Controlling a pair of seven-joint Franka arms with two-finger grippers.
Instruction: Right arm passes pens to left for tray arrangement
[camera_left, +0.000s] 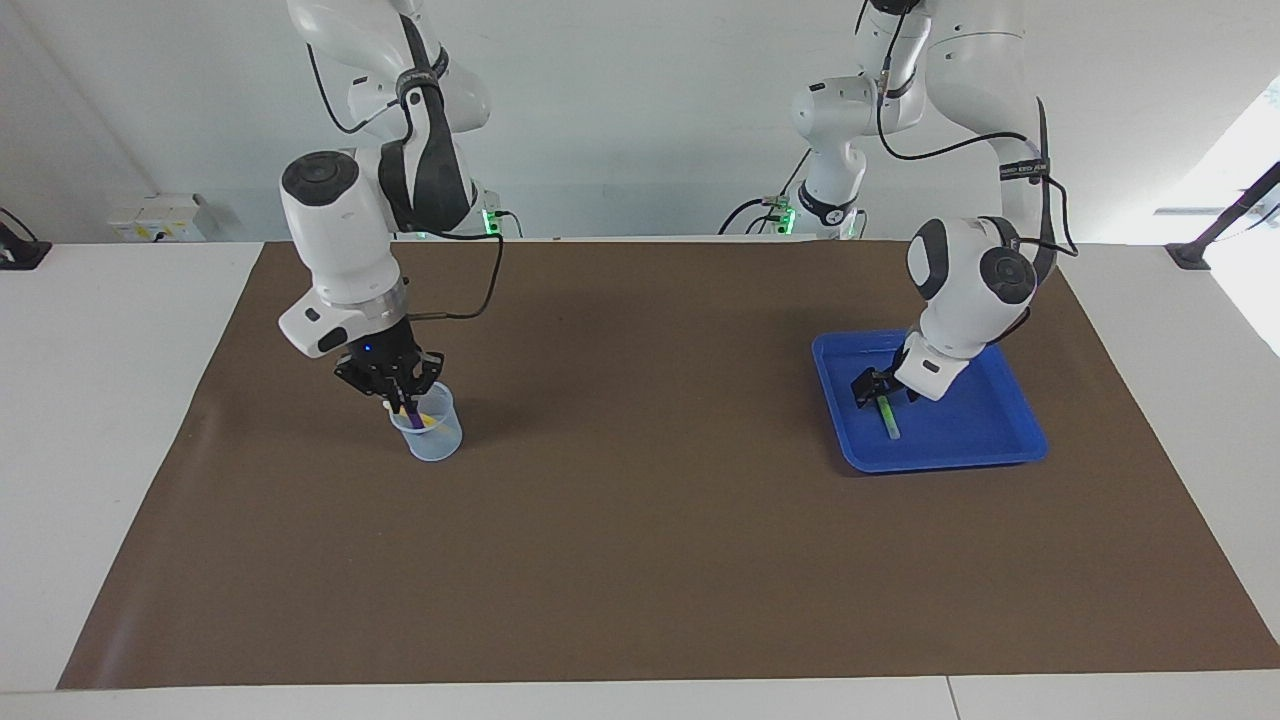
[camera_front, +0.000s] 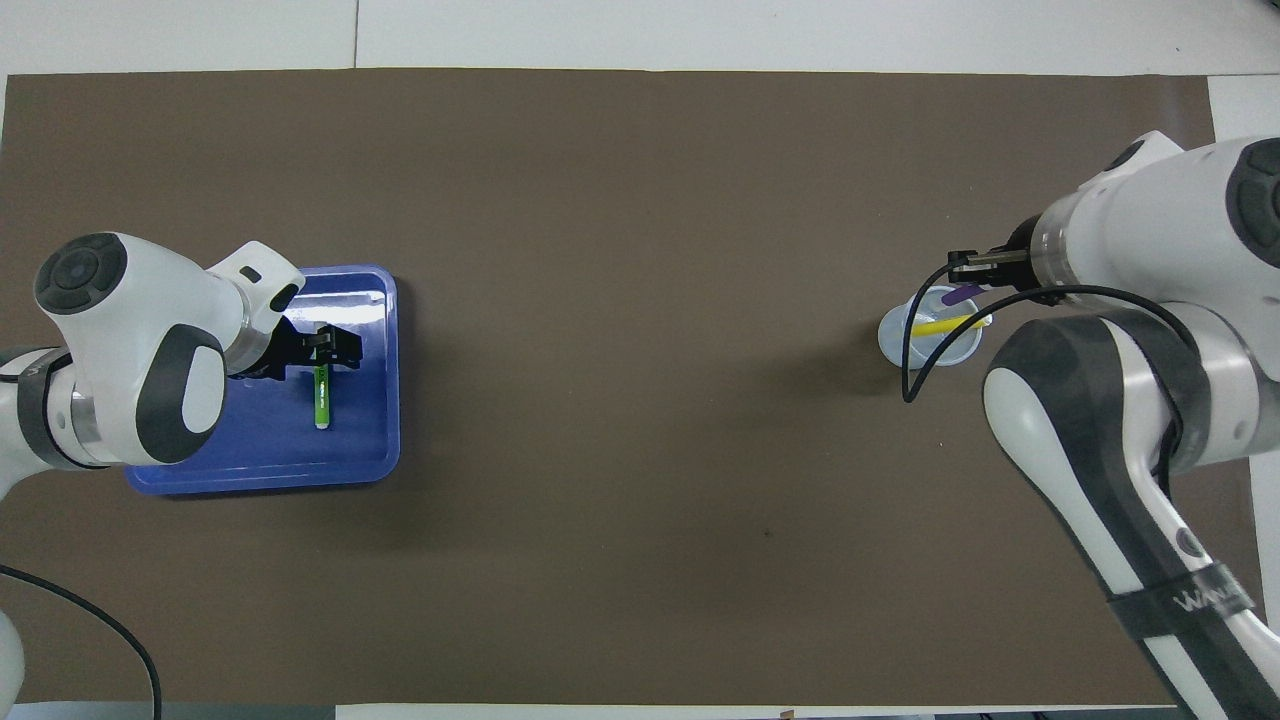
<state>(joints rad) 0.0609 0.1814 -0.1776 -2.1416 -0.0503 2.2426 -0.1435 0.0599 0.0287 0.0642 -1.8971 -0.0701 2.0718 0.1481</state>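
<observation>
My right gripper (camera_left: 402, 398) is above a small translucent cup (camera_left: 432, 440) and is shut on the purple pen (camera_left: 411, 411). The yellow pen (camera_left: 431, 420) leans in the same cup. In the overhead view my right gripper (camera_front: 975, 268) is at the cup's (camera_front: 900, 345) rim, above the purple pen (camera_front: 966, 293) and the yellow pen (camera_front: 945, 324). My left gripper (camera_left: 878, 390) is low over the blue tray (camera_left: 940, 462), at the upper end of the green pen (camera_left: 889, 420). That pen (camera_front: 321, 395) lies in the tray (camera_front: 260, 478) just below the left gripper (camera_front: 325, 352).
A brown mat (camera_left: 640, 520) covers the table between the cup and the tray. A black cable (camera_left: 480, 300) loops from the right wrist above the mat.
</observation>
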